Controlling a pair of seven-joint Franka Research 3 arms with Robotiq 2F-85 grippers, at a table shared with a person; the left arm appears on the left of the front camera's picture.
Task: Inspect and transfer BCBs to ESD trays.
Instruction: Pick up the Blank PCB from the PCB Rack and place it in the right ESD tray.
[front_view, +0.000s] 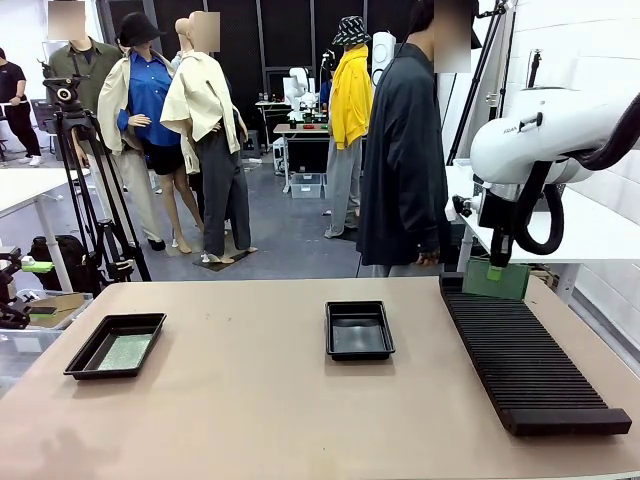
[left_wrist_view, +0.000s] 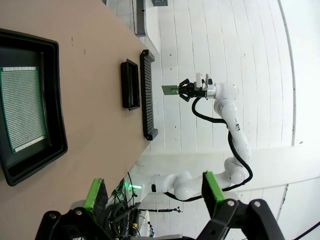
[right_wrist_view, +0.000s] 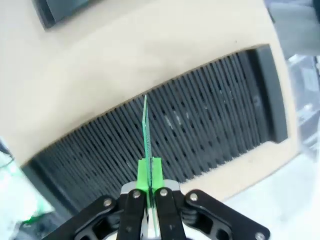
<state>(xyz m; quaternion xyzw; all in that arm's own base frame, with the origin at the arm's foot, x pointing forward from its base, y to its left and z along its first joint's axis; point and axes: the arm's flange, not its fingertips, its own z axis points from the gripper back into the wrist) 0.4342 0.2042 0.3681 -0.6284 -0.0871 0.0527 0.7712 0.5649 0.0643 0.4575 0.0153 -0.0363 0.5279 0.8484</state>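
I see tan table (front_view: 260, 400) across most of front view. Long black ribbed rack (front_view: 525, 365) lies flat on its right part, running from far edge toward camera, slots crosswise. 1 person in long dark coat (front_view: 405, 160) stands just behind far edge, right of middle. Camera on black tripod (front_view: 85, 170) stands on floor past far-left corner, dark bag (front_view: 60, 262) by its legs. White table (front_view: 25, 188) farther left.

Two trays (front_view: 84, 352) (front_view: 331, 331), two BCBs (front_view: 125, 351) (front_view: 512, 285), one rack (front_view: 530, 362)
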